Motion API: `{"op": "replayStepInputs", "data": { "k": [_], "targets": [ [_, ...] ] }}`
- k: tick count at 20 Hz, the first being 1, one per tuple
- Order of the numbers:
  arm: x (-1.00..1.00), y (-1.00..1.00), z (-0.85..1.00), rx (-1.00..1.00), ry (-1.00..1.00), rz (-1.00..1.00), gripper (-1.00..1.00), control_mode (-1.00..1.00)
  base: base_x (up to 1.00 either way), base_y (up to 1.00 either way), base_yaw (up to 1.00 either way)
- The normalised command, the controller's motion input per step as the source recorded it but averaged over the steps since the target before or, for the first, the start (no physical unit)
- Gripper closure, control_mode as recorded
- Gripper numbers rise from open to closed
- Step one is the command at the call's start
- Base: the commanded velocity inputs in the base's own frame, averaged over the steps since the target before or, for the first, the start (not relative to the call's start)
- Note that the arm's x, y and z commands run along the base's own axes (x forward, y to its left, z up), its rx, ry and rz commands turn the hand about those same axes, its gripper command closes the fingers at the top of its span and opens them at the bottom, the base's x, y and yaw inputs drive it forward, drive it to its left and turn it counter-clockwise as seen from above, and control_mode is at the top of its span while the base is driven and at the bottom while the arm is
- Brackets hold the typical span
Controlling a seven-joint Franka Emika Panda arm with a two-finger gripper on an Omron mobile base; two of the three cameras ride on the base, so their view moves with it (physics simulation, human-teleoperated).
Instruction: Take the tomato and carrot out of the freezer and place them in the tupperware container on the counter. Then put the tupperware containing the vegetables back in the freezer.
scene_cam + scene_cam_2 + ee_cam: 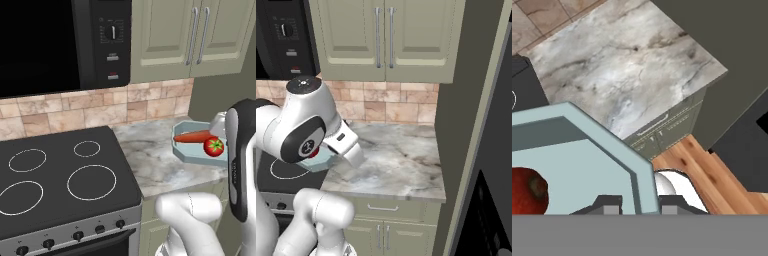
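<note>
The pale blue tupperware container (186,151) hangs just above the right end of the marble counter (150,165). Inside it lie the orange carrot (194,137) and the red tomato (214,146). My gripper (219,129) holds the container's right rim from above. In the hand view the container (587,165) has its wall standing between my two fingertips (609,202), with the gripper (641,202) shut on it and the tomato (527,192) at the left. From the right base view the container (316,164) peeks out under my arm. The freezer's dark grey side (466,100) rises right of the counter (401,160).
A black stovetop (60,175) lies left of the counter, under the black microwave (60,40). Sage wall cabinets (190,35) hang above the counter. Base cabinets (386,220) sit below it. Wooden floor (712,175) shows beyond the counter's edge.
</note>
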Motion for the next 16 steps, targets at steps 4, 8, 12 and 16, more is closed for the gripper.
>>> {"op": "replayStepInputs", "data": {
  "k": [4, 8, 12, 16],
  "targets": [
    [-0.06, 0.03, 0.0, 0.0, 0.0, 0.0, 1.0, 1.0, -0.48, 0.08, -0.01],
    [0.0, 0.0, 0.0, 0.0, 0.0, 0.0, 1.0, 1.0, -1.0, 0.14, -0.08],
    [0.0, 0.0, 0.0, 0.0, 0.0, 0.0, 1.0, 1.0, -1.0, 0.24, -0.31],
    [0.0, 0.0, 0.0, 0.0, 0.0, 0.0, 1.0, 1.0, -0.94, 0.38, -0.62]
  ]
}}
